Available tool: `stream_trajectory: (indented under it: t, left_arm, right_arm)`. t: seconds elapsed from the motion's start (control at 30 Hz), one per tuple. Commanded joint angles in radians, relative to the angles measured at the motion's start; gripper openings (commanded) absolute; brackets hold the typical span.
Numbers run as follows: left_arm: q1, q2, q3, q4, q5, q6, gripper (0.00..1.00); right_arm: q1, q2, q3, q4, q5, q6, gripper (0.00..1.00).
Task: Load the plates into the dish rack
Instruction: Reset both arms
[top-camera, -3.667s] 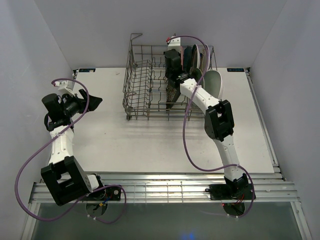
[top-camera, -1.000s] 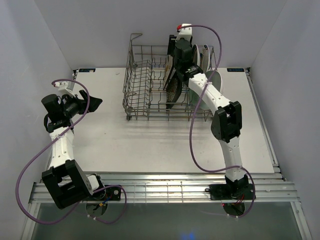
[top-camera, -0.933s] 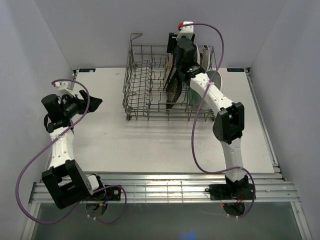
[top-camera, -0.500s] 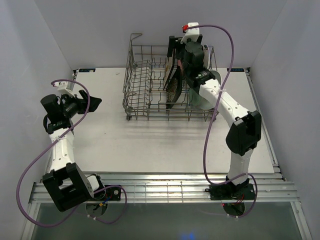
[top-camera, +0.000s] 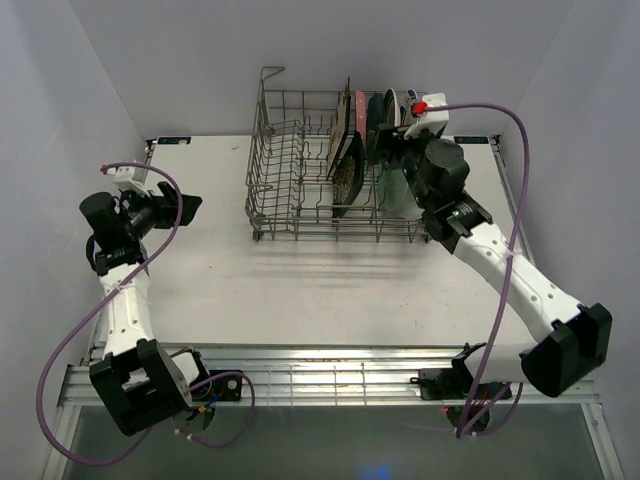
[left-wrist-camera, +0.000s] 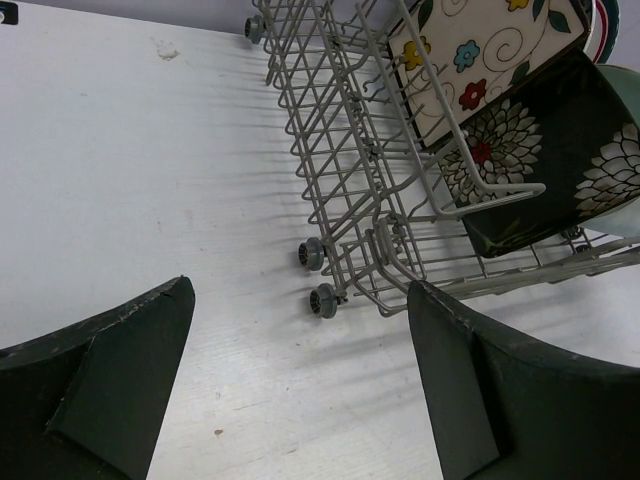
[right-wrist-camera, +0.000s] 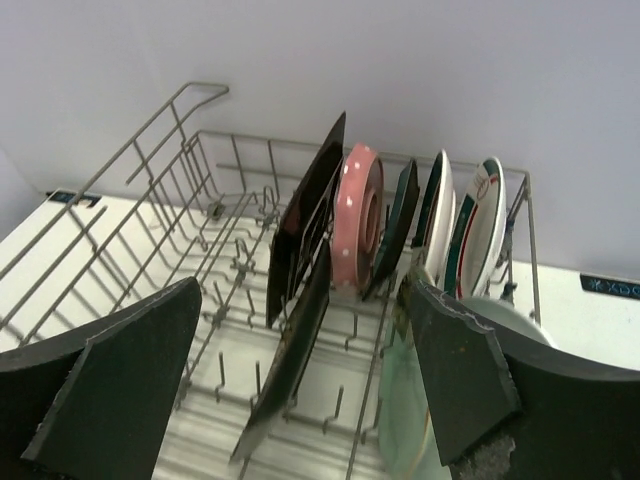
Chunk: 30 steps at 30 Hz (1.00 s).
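Plates (top-camera: 350, 165) stand on edge in the right half of the dish rack (top-camera: 290, 190), upper centre of the top view. From the right wrist view we note, left to right:
- two dark square plates, the nearer one (right-wrist-camera: 298, 350) tilted
- a pink dotted plate (right-wrist-camera: 355, 225)
- a dark teal plate (right-wrist-camera: 400, 225)
- two round plates with teal and red rims (right-wrist-camera: 478, 235)
- a mint plate (right-wrist-camera: 415, 430) at lower right

The left wrist view shows a cream floral plate (left-wrist-camera: 470, 45) behind the dark floral one.

Right gripper (right-wrist-camera: 300, 290) hangs at the rack's right end, jaws wide, holding nothing. The mint plate lies just beside its right finger.

Left gripper (left-wrist-camera: 300, 290), at the left of the top view over the white table (left-wrist-camera: 120, 150), is spread wide and empty, well apart from the rack.
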Motion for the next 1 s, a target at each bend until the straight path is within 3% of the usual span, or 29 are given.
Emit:
stream_trajectory:
  t: [0.0,0.17,0.23,0.77,0.97]
  left_arm:
    - [-0.003,-0.035,-0.024,0.016,-0.004,0.022,0.98]
    - [-0.003,-0.061,-0.047,0.024,0.015,0.039,0.98]
    - [-0.003,-0.11,-0.096,0.071,0.035,0.056,0.98]
    - [-0.001,-0.166,-0.242,0.171,0.214,0.11,0.98]
    - [-0.003,-0.152,-0.289,0.17,0.246,0.122,0.98]
  right_arm:
    - [0.003,-0.145,-0.148,0.058,-0.044,0.027,0.9]
    - [0.003,-0.315,-0.343,0.074,-0.076,0.058,0.9]
    - [0.003,-0.463,-0.479,0.052,-0.122,0.097,0.9]
    - [0.003,-0.972,-0.822,-0.11,-0.152,0.223,0.9]
    - [0.003,-1.144,-0.968,-0.127,-0.093,0.294,0.9]
